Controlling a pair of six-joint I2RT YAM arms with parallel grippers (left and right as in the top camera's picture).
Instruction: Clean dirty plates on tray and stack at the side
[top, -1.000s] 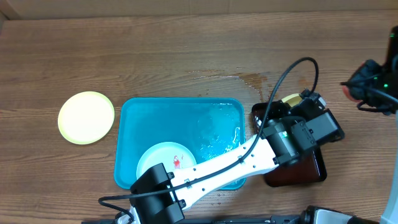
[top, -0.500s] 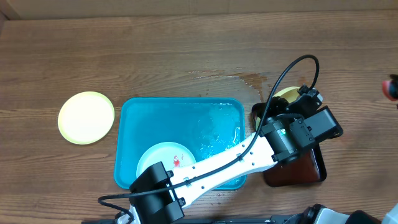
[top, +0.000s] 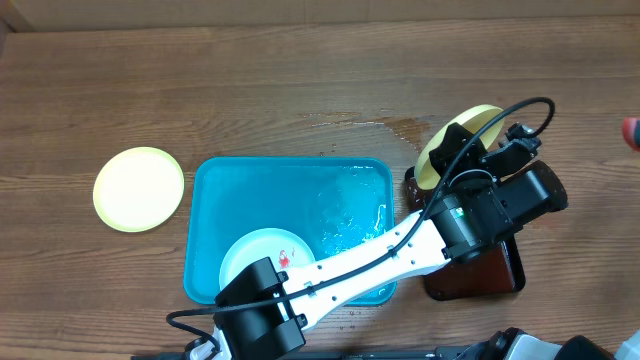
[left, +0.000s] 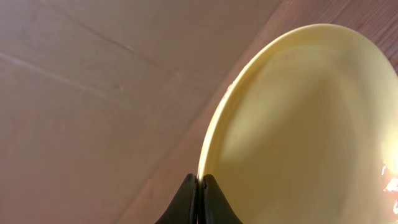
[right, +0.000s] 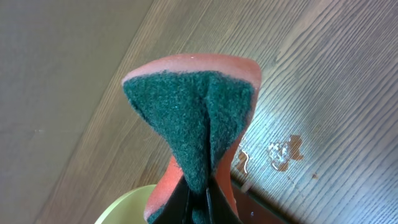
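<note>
Yellow-green plastic filled the right part of our left wrist view: the left gripper was pinched shut on the rim of a tilted plate, held in the air above the dark reddish-brown tray, right of the turquoise tray. Our right gripper clamped a folded sponge, pink side out. To scrub well, we judged, the plate's face should turn toward the sponge, with a rim grip firm enough to resist levering. One smeared pale plate lay in the turquoise tray; another yellow-green plate sat on the table, left.
</note>
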